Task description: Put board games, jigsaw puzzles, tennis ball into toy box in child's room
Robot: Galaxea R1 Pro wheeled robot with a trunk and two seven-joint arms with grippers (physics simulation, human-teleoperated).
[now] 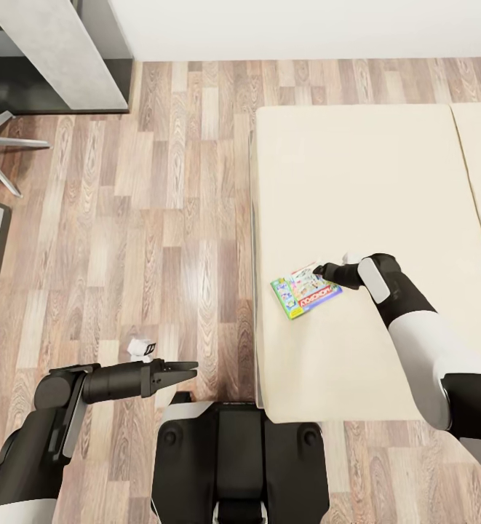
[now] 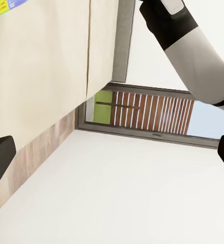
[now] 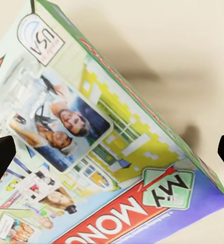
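I am reaching my right gripper [image 1: 320, 273] over the bed [image 1: 386, 182] to the board game [image 1: 306, 291], the white-green-yellow box that is lying flat near the mattress edge, at about one o'clock from my trunk. The jaws are standing open, one finger [image 3: 1, 161] over the lid and the other just past the box's edge, holding nothing yet. I think I should be lowering slowly and closing on the thin edge, because a flat box can slide away. My left gripper [image 1: 185, 369] is hanging open over the floor [image 1: 160, 218] at ten o'clock.
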